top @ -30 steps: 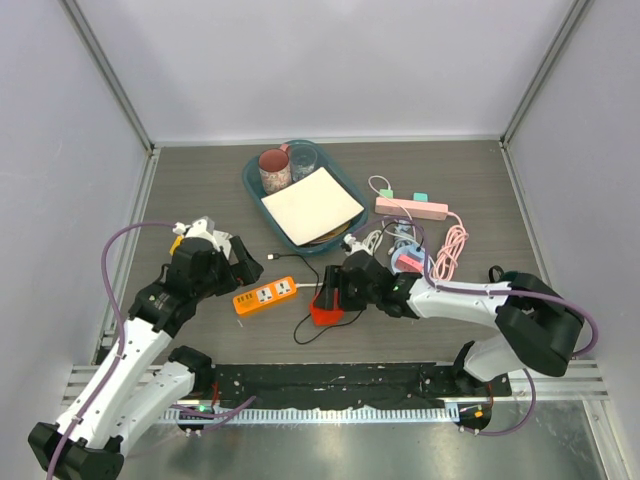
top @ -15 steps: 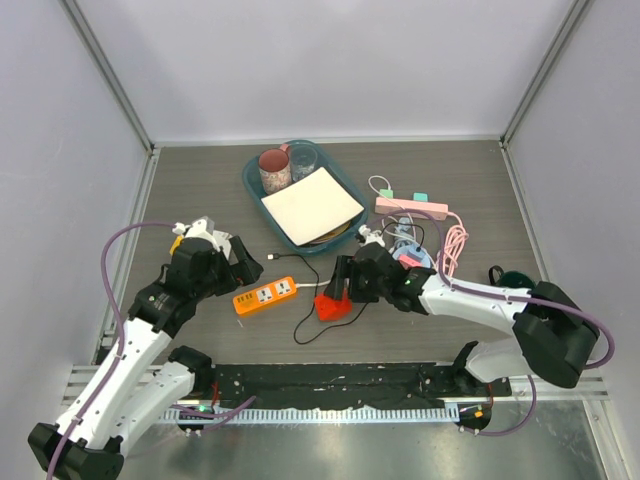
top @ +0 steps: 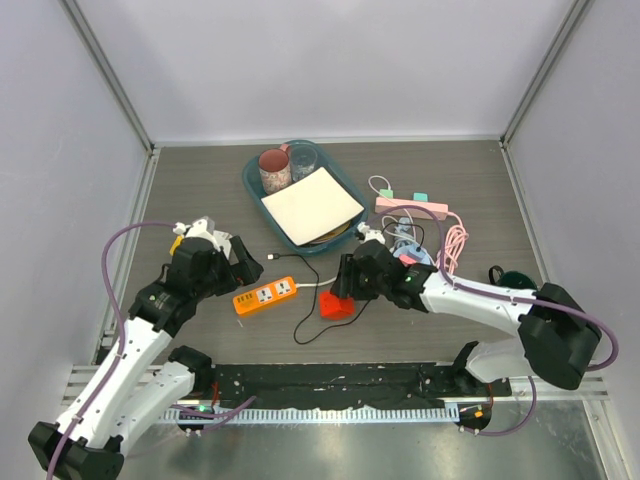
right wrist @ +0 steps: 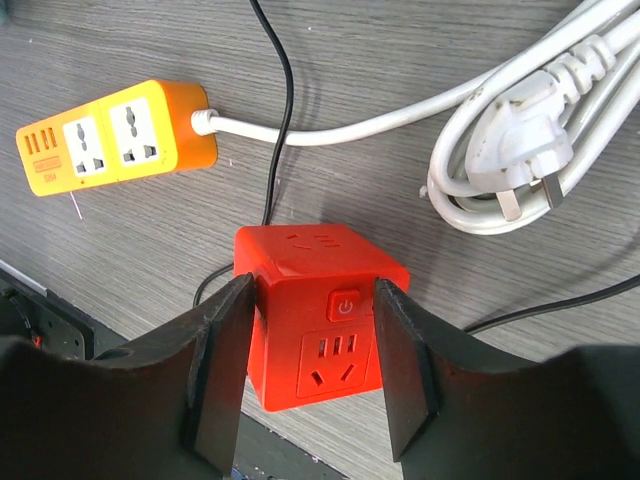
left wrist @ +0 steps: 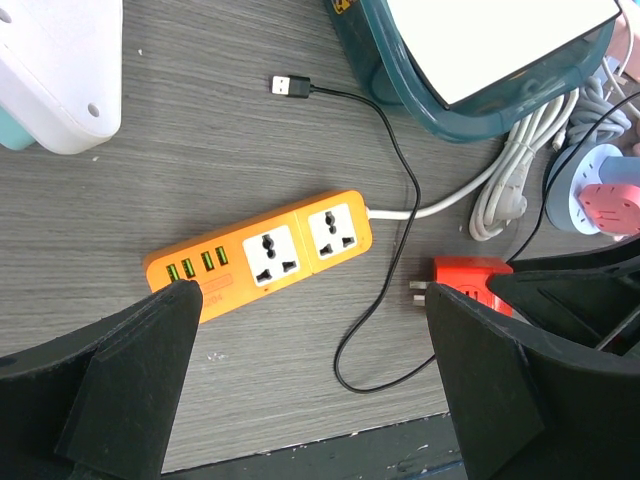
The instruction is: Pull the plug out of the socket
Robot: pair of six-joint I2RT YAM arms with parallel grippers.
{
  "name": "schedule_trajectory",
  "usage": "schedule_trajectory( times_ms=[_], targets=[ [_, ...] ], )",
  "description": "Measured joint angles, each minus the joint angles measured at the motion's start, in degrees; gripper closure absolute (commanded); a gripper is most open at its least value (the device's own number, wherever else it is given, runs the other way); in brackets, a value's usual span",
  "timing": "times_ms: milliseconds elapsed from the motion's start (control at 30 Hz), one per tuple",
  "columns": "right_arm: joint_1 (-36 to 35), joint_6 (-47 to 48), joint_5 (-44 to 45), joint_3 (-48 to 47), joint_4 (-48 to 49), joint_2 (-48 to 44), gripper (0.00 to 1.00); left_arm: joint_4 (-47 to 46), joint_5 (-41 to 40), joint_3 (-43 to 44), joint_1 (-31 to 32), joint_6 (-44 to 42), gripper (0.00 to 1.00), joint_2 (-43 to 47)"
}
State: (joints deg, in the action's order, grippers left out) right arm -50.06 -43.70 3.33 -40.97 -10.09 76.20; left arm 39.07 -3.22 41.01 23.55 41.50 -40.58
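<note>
The plug, a red cube with a power button and metal prongs, sits on the table unplugged, a short way right of the orange socket strip. My right gripper is down over the cube, one finger on each side, still closing on it. My left gripper hovers wide open just left of the strip, with nothing between its fingers.
A black USB cable loops between strip and cube. The teal tray behind holds a mug, a glass and a white pad. A coiled white cord, a pink strip and a round socket lie at the right.
The red cube and my right gripper have shifted slightly right, away from the orange strip. The right jaws widened, then narrowed around the cube. The left arm has not moved.
</note>
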Motion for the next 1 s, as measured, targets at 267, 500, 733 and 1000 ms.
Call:
schedule_trajectory(
  times_ms=[267, 500, 733, 1000],
  targets=[
    [0.1, -0.4, 0.1, 1.5, -1.1, -2.5, 0.49, 0.0, 0.0, 0.0, 0.0, 0.0, 0.0, -0.2],
    [0.2, -2.5, -2.1, 4.6, 1.4, -2.7, 0.55, 0.0, 0.0, 0.0, 0.0, 0.0, 0.0, -0.2],
    [0.2, -2.5, -5.0, 4.0, 2.1, -2.0, 0.56, -0.2, 0.0, 0.0, 0.0, 0.0, 0.0, -0.4],
    [1.1, 2.4, -1.0, -5.2, -4.1, -1.8, 0.56, -0.2, 0.6, 0.0, 0.0, 0.1, 0.03, -0.6]
  ],
)
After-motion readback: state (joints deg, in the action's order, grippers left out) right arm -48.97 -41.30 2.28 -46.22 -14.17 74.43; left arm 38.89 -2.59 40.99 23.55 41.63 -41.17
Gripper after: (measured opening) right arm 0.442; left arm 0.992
